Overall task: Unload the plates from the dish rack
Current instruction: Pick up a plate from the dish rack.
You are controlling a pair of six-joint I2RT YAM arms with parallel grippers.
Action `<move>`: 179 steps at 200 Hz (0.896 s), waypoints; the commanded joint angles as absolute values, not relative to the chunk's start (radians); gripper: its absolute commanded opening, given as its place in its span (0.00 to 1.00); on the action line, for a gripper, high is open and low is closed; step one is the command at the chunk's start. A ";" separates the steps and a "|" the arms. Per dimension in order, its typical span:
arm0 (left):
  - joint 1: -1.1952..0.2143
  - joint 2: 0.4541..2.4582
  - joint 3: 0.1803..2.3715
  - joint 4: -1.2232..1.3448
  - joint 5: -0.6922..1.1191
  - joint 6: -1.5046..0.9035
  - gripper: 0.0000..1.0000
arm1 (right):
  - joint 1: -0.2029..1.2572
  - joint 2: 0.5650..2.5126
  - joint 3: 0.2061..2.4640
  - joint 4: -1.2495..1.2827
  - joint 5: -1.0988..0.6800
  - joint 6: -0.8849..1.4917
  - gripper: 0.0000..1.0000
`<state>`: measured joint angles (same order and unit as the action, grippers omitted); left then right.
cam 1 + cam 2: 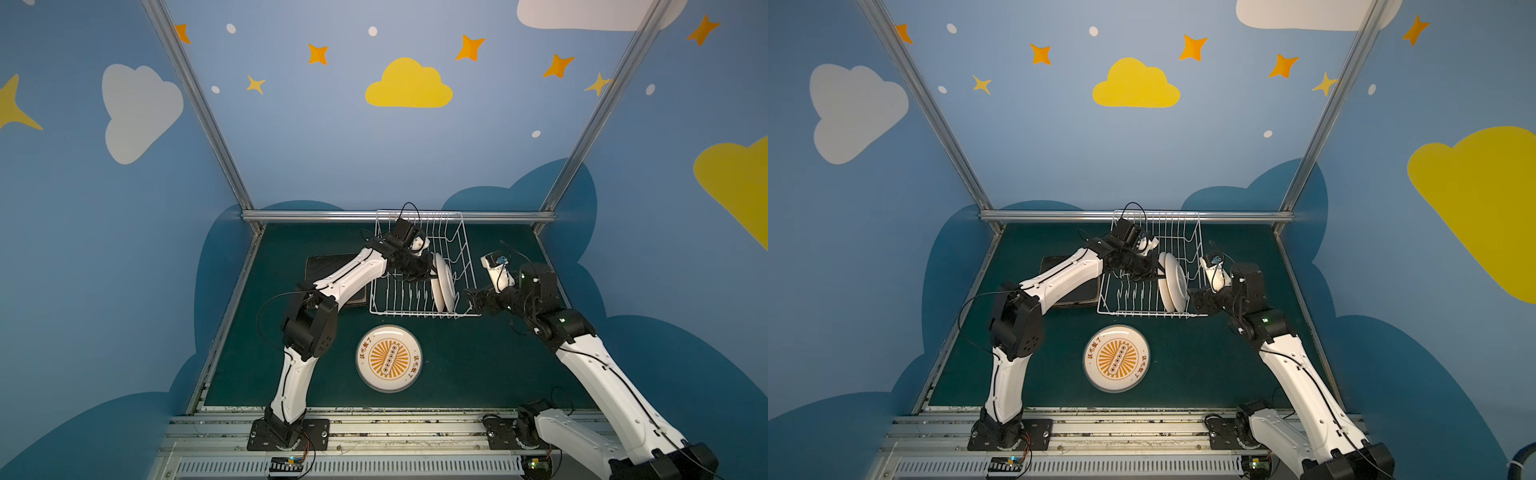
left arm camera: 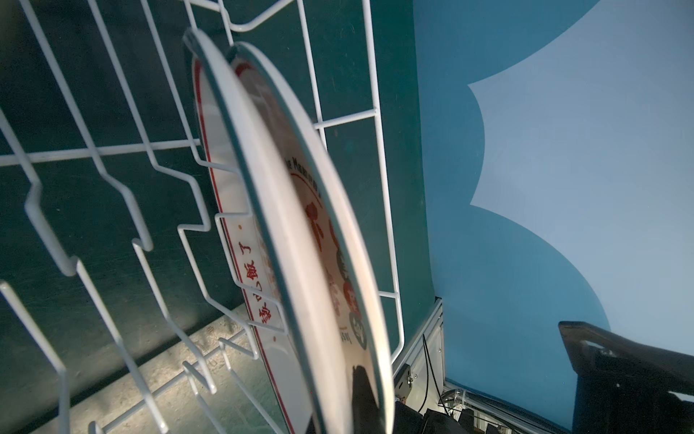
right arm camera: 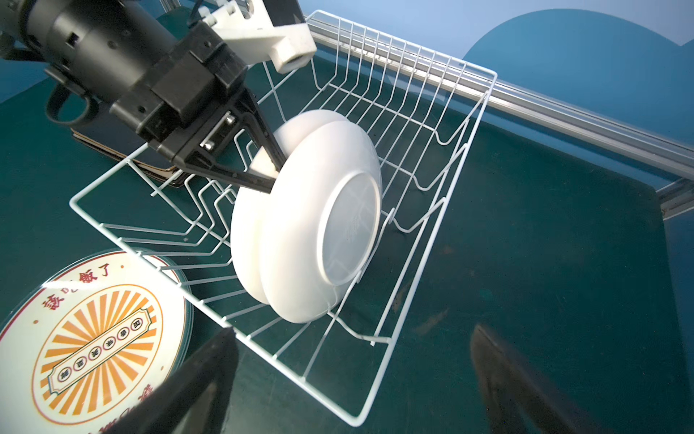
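Note:
The white wire dish rack holds two round white plates on edge at its right end. My left gripper is shut on the rim of the plate nearest the right arm. One finger lies on its red-black printed face. The other racked plate stands just behind. An orange-centred round plate lies flat in front of the rack. My right gripper is open and empty, outside the rack's near right corner.
A dark stack of square plates lies flat left of the rack, partly under the left arm. An aluminium rail runs right behind the rack, and blue walls close in both sides.

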<state>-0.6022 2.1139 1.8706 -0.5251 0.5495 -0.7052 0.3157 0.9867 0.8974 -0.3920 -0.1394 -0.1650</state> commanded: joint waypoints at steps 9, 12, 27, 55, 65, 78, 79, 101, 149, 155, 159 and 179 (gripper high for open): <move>-0.593 2.125 1.915 -0.526 0.569 -0.726 0.03 | 0.310 0.976 0.897 -0.365 -0.144 -0.155 0.96; -0.593 2.122 1.918 -0.525 0.571 -0.728 0.03 | 0.310 0.977 0.897 -0.365 -0.145 -0.154 0.96; -0.594 2.114 1.924 -0.518 0.579 -0.738 0.03 | 0.310 0.980 0.899 -0.365 -0.150 -0.148 0.96; -0.589 2.091 1.919 -0.493 0.597 -0.764 0.03 | 0.310 0.973 0.896 -0.359 -0.149 -0.146 0.96; -0.586 2.082 1.917 -0.489 0.607 -0.767 0.03 | 0.310 0.974 0.897 -0.362 -0.149 -0.147 0.96; -0.582 2.071 1.916 -0.488 0.606 -0.766 0.03 | 0.310 0.975 0.906 -0.372 -0.150 -0.141 0.96; -0.582 2.070 1.916 -0.488 0.606 -0.765 0.03 | 0.310 0.976 0.907 -0.374 -0.150 -0.140 0.96; -0.577 2.049 1.908 -0.485 0.606 -0.767 0.03 | 0.311 0.992 0.936 -0.403 -0.150 -0.126 0.96; -0.564 2.001 1.876 -0.442 0.627 -0.787 0.03 | 0.309 1.014 0.971 -0.421 -0.152 -0.113 0.96; -0.563 1.995 1.872 -0.436 0.629 -0.791 0.03 | 0.309 1.013 0.971 -0.419 -0.152 -0.109 0.96; -0.561 1.991 1.869 -0.431 0.630 -0.796 0.03 | 0.310 1.012 0.972 -0.417 -0.152 -0.108 0.96; -0.555 1.974 1.853 -0.402 0.647 -0.818 0.03 | 0.308 1.009 0.971 -0.410 -0.149 -0.098 0.96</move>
